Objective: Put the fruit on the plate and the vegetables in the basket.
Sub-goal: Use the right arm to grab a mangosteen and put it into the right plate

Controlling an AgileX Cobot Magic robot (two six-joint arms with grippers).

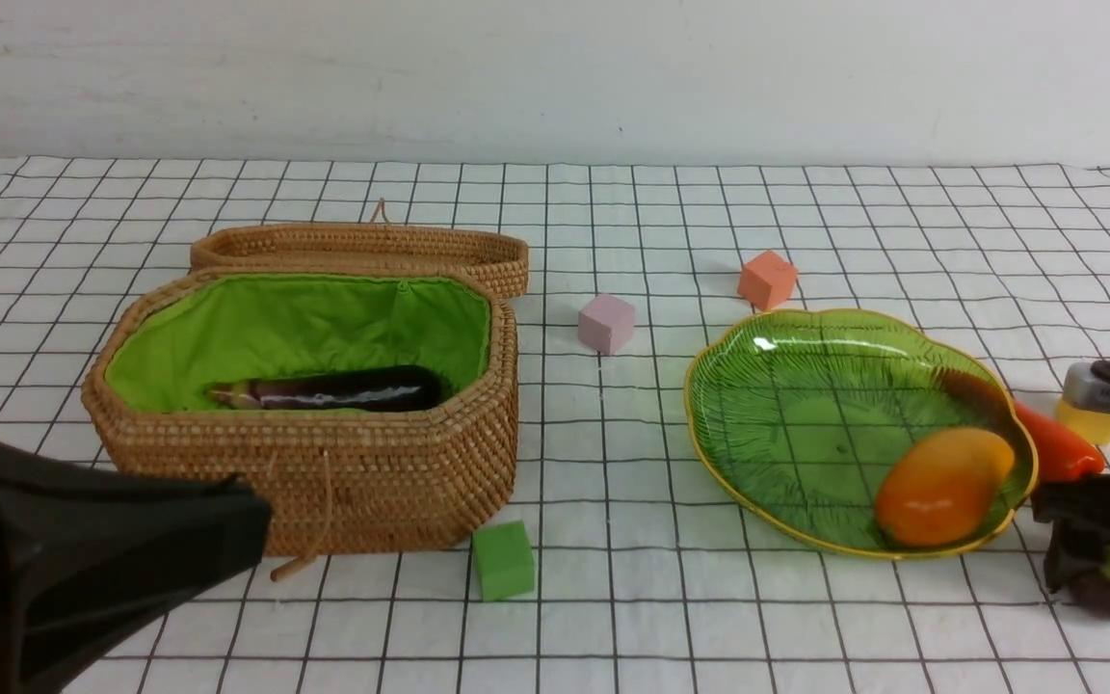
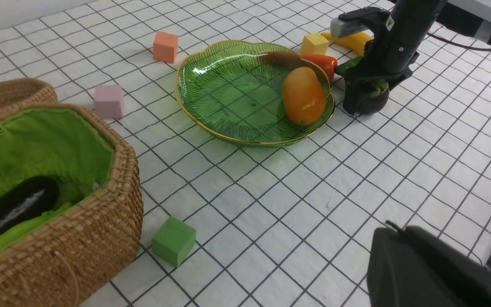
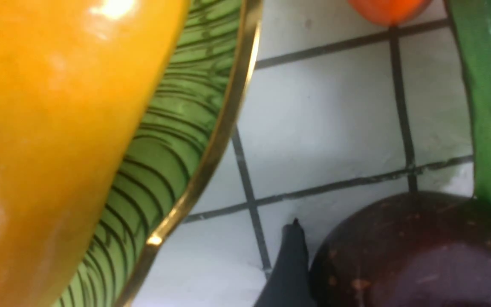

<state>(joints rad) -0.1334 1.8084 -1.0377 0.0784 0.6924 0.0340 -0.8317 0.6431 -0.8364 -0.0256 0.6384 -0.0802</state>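
The left gripper (image 1: 102, 549) looms at the table's near left corner, its jaws hidden. Near the right edge, the right gripper (image 2: 367, 96) straddles the mangosteen (image 2: 373, 105), 1 finger (image 3: 290, 260) touching it. I cannot tell whether it is gripped. The mangosteen sits just beside the plate (image 1: 786, 366), probably for lifting in.

Lab tabletop, gridded cloth (image 1: 613, 617), bare wall (image 1: 555, 77)
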